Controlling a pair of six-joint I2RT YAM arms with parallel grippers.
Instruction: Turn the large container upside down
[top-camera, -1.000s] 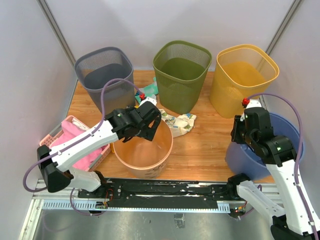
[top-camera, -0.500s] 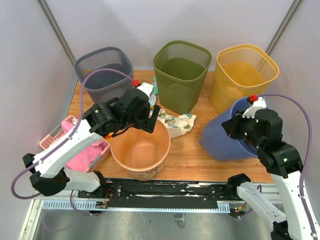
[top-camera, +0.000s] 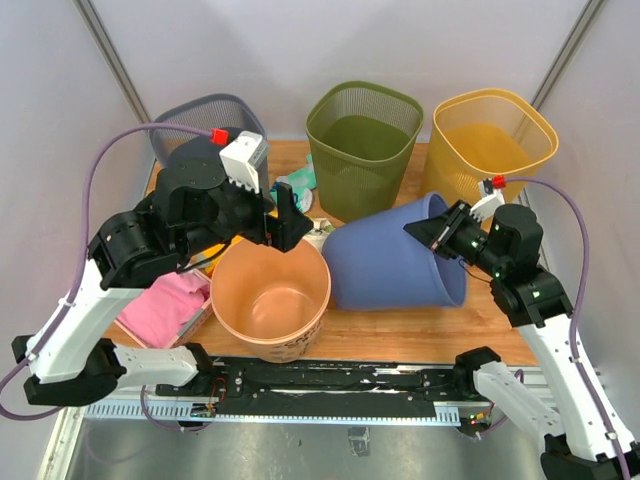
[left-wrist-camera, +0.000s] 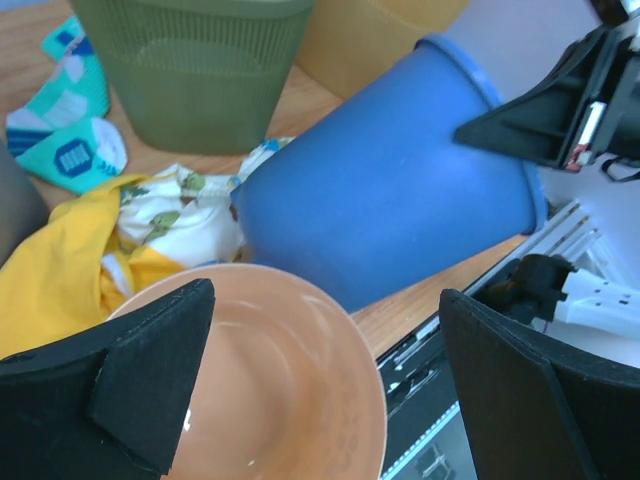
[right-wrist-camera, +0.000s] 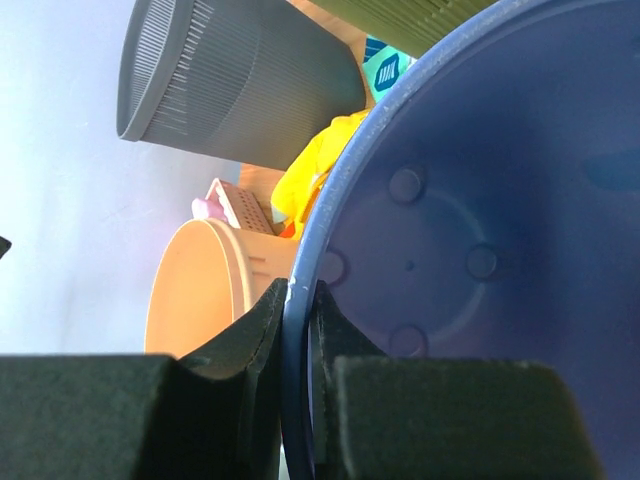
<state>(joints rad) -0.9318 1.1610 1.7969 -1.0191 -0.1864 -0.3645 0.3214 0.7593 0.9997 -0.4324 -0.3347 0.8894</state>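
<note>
The large blue container (top-camera: 390, 265) lies on its side on the wooden table, mouth to the right and base toward the orange bucket (top-camera: 272, 300). My right gripper (top-camera: 440, 232) is shut on its rim, one finger inside and one outside, as the right wrist view (right-wrist-camera: 300, 320) shows against the blue wall (right-wrist-camera: 470, 230). My left gripper (top-camera: 285, 215) is open and empty, raised above the orange bucket's far rim. In the left wrist view my left gripper (left-wrist-camera: 325, 330) spans the orange bucket (left-wrist-camera: 290, 400), with the blue container (left-wrist-camera: 390, 200) beyond it.
A grey basket (top-camera: 205, 125), a green basket (top-camera: 362, 150) and a yellow basket (top-camera: 490, 145) stand along the back. A pink basket with pink cloth (top-camera: 165, 305) is at the left. Crumpled cloths (left-wrist-camera: 150, 230) lie between the orange bucket and the green basket.
My right gripper tipped the blue container from upright at the right edge over to the left, onto its side. My left arm rose and pulled back from the orange bucket's rim.
</note>
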